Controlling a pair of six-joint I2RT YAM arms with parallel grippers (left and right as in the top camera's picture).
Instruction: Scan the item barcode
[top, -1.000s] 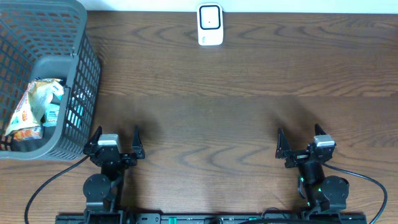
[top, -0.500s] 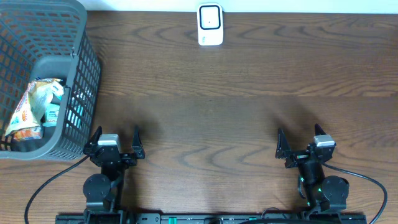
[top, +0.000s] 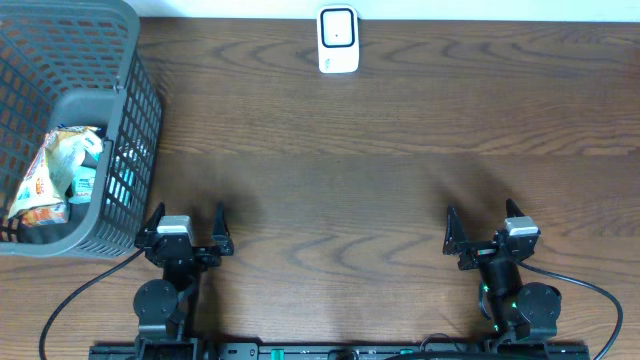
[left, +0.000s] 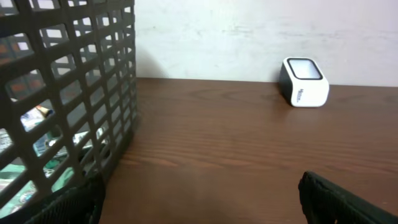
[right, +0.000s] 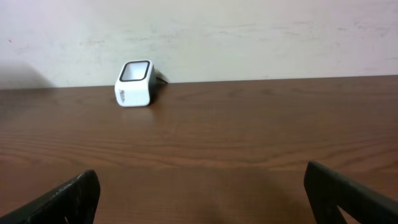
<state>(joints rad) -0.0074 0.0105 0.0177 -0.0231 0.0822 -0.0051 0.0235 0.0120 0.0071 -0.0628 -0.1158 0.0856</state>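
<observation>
1. Packet (top: 40, 178): a crinkled white and orange snack packet lies inside the grey basket (top: 135, 95), which stands at the left edge of the table (top: 380, 170). No barcode can be made out on it.
2. Just beside it in the basket is a smaller blue-green and white pack (top: 86, 180). Whether the two touch or overlap cannot be told.
3. The basket has mesh walls. In the left wrist view its wall fills the left side, and bits of the packs show through the holes.
4. The scanner (top: 338, 40) is a small white box with a dark window on its face. It stands at the far edge of the table, about midway across and well apart from the basket, with a pale wall (left: 249, 31) behind it.
5. The left gripper (top: 186, 216) sits at the near edge of the table, near the basket's near right corner. Its jaws are spread wide with nothing between them. In its own wrist view the dark fingers (left: 348, 199) show only in the bottom corners, with bare wood between.
6. The right gripper (top: 481, 222) sits at the near edge on the right side, well apart from the basket and the scanner. Its jaws are also spread wide and hold nothing.
7. Both grippers face the far edge. The scanner shows right of centre in the left wrist view and left of centre in the right wrist view.
</observation>
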